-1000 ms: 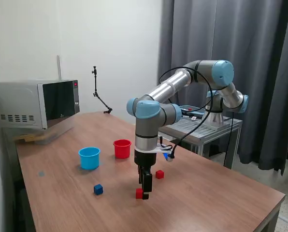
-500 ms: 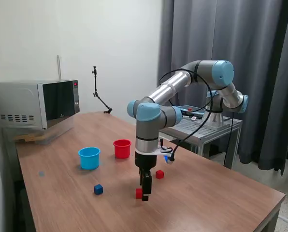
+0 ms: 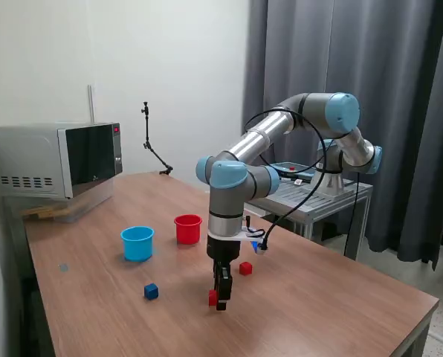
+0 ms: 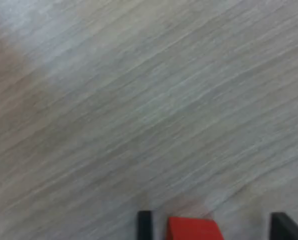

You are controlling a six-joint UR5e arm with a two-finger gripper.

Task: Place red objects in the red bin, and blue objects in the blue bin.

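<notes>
Down at the desk [image 3: 95, 297] surface in the exterior view, the hand [image 3: 221, 302] sits low over a red cube [image 3: 213, 297], fingers reaching the wood, cube showing on the exterior view's left side of the fingers. Risk: the cube looks off to one side, not centred, so closing may nudge or pivot it out, or pinch only a corner and drop it on the lift. Fingertips scraping the desk is another risk if it goes lower. Finger gap not readable from this view. Second red cube [image 3: 245, 268] lies near, toward the arm base; one dark blue cube [image 3: 151, 291] lies well apart toward the exterior view's left. Red cup [image 3: 188, 229] and light blue cup [image 3: 137, 243] stand side by side further back, apart from each other; contents not visible. Wrist view: hand [image 4: 209, 227] spread, two dark fingertips [image 4: 144, 224] either side of the red cube [image 4: 193, 228], visible gaps on both sides, wider on one, so nothing gripped or touched yet. Cube rests on the bare wood grain, blurred; off-centre there too, which backs the slip risk.
</notes>
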